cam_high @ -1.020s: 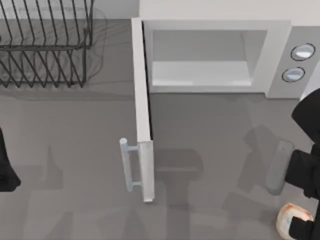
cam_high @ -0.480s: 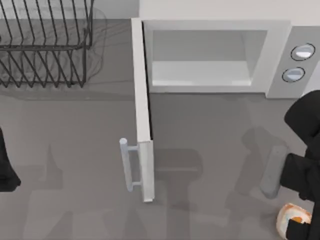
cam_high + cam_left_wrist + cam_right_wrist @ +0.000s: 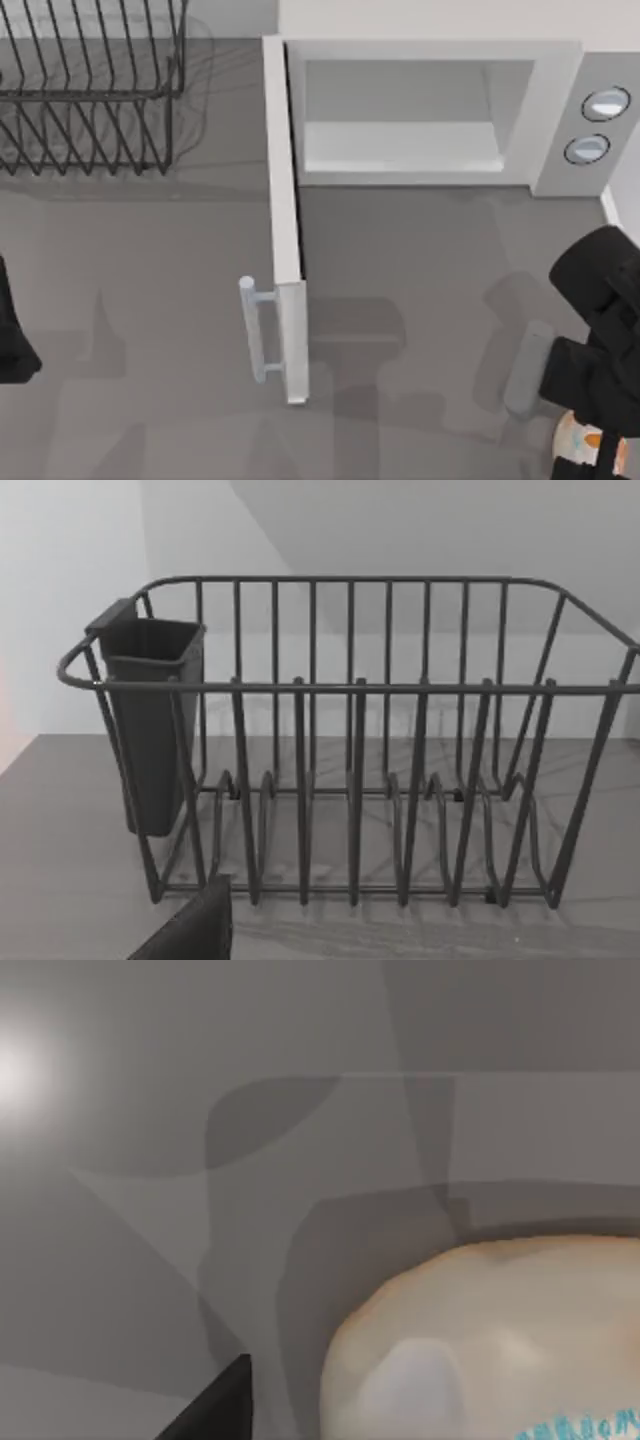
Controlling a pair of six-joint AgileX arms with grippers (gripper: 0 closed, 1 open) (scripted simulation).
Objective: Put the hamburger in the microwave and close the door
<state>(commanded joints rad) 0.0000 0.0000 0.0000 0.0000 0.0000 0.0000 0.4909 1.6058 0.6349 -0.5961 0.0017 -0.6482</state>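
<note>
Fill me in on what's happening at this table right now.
The right arm's gripper is down over the hamburger at the table's near right corner, not visibly lifting it yet. The microwave at the back stands with its door swung wide open and its cavity bare. The left arm sits parked at the left edge, facing the dish rack.

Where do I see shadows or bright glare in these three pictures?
Top view: soft overlapping shadows lie on the grey table, and the black wire dish rack throws a striped one. Left wrist view: the rack's bars shade the tabletop beneath. Right wrist view: a bright glare spot on the table, grey shadow patches above the cream-white hamburger bun.
</note>
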